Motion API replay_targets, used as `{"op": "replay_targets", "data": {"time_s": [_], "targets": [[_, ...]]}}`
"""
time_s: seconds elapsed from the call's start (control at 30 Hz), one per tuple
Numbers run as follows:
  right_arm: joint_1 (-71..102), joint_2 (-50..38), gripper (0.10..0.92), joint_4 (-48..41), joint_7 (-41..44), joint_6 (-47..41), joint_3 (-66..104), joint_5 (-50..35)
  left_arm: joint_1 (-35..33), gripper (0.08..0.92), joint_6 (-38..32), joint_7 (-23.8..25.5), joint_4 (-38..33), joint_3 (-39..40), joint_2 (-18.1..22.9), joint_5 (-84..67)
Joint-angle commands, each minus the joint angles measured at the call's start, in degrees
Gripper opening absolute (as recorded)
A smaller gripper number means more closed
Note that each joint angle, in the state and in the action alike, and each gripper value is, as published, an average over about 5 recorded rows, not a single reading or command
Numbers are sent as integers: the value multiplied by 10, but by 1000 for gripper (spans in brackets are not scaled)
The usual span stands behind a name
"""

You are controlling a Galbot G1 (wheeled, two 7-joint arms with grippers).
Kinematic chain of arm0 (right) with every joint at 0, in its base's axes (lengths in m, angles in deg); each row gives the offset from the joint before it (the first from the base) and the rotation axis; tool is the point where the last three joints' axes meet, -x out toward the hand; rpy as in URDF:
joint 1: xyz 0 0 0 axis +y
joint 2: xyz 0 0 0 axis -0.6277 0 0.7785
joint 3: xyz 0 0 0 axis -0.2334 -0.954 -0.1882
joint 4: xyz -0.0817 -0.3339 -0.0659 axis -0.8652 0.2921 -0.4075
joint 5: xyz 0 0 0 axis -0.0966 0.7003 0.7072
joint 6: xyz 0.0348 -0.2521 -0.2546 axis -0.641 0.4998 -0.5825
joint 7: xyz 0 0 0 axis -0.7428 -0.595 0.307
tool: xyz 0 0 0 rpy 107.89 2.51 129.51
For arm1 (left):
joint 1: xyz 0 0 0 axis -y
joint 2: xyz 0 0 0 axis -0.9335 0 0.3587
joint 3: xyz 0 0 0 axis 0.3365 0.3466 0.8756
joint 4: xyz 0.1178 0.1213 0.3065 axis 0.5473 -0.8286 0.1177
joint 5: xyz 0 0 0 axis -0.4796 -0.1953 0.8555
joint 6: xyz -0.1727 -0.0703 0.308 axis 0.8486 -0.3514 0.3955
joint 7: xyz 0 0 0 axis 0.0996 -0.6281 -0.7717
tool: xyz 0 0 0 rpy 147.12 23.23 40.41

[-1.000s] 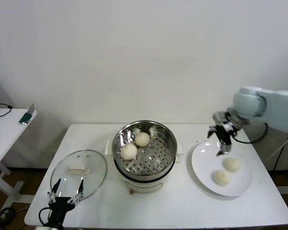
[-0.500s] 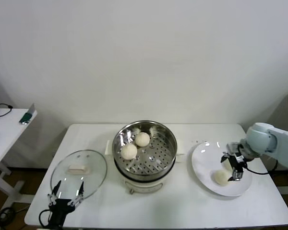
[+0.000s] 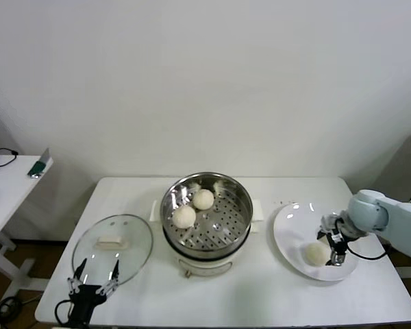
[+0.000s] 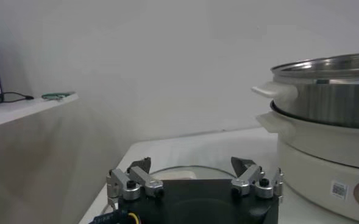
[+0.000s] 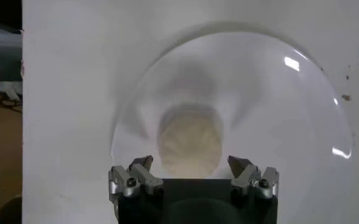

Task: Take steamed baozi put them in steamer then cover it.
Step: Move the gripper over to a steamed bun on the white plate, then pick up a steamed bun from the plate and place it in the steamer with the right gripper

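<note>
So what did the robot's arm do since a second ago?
The right gripper came down from above the plate and now straddles one baozi, jaws open, nothing grabbed. Unchanged: two buns in the steamer, cover on the table, left gripper parked.

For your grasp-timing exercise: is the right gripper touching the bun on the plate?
Apart. In the right wrist view the right gripper has its fingers open on either side of the bun, with gaps showing.
</note>
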Motion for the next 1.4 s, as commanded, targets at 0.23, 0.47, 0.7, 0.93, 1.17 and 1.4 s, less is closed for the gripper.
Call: {"op": "replay_targets", "data": {"time_s": [0.23,0.47,0.7,0.93,1.17,1.4], "targets": [[54,23,815,-30,-3,-5,44,11,1,823,1,0,0,0,0,0],[47,28,707,-32,1,-1,47,8,0,823,1,-1,0,-1,1,0],[-77,30,679,-14,34,36,-33,-1,-1,823,0,-2,-2,-1,4,2],[-409,113,679,14,52,180,-226,-39,-4,823,0,-3,-6,-2,5,2],[-571,262,682,45,57,328,-222,-62,-4,823,-1,-3,-6,0,6,5],[-536,350,679,121,49,375,-156,-43,-3,823,-1,-4,-4,-1,7,5]]}}
